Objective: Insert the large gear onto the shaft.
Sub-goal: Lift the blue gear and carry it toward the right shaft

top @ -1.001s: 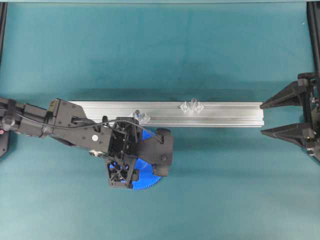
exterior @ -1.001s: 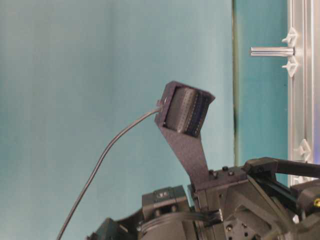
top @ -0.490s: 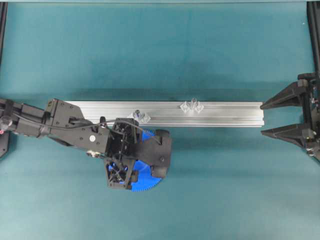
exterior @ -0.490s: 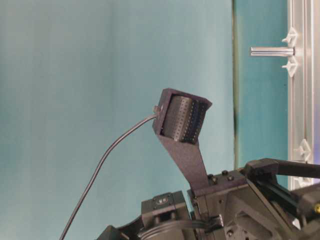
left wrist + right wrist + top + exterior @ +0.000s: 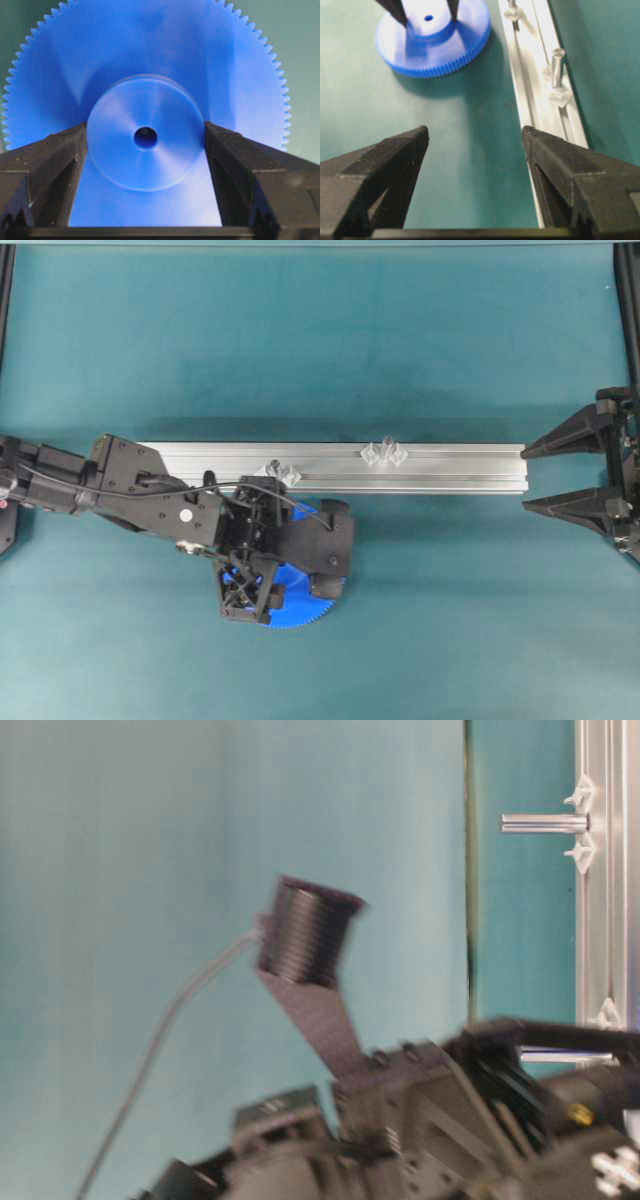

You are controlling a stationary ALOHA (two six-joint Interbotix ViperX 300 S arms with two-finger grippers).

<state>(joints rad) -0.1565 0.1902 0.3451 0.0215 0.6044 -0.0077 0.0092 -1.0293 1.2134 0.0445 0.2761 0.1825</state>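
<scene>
Your left claw [image 5: 145, 142] has rolled slightly, fingers clamped on the gear's [image 5: 145, 90] raised hub: bright blue, fine-toothed, small centre hole, held just above the surface [image 5: 450, 600] beside the rail [image 5: 440, 468]. Right claw [image 5: 475, 142] released.

The left arm [image 5: 120, 490] reaches in from the left edge of the overhead view, angled slightly downward toward the middle, its wrist tipped down. The left end effector [image 5: 145, 145] has a finger [image 5: 50, 165] on each side of the gear's [image 5: 145, 60] raised hub, touching its sides. The right end effector [image 5: 535, 478] sits at the right edge, well apart from the left, its two fingers [image 5: 385, 165] spread wide with nothing between them, pointing toward the middle.
</scene>
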